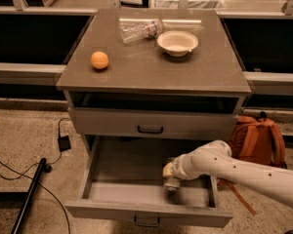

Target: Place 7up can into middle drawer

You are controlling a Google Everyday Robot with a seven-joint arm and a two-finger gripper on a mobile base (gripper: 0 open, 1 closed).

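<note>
Although the arm [244,169] hides part of the view, the gripper [170,174] hangs low inside the pulled-out middle drawer [122,167], toward its right front. The small pale silvery shape at its tip looks to be the 7up can [172,184], at or just above the drawer floor. The gripper is still closed on the can. A soda can of this kind is probably light. Its thin metal wall is stiff along its length but likely to dent under a hard squeeze across the middle. Its printed skin is smooth and likely slippery, so a moderate pinch across the round body near mid-height seems the safest hold. Taken by the very top or bottom, it could pivot and swing. Being round, it would roll if laid on its side on the flat grey floor, so standing it upright, clear of the front wall and the right side wall, seems wiser. The upper drawer [112,122] is closed, its dark handle facing out. On the cabinet top [136,69], well apart from the can, sit an orange [99,60], a clear plastic bottle [139,29] lying on its side and a pale bowl [177,42]. An orange backpack [258,139] stands beside the cabinet on the right.
</note>
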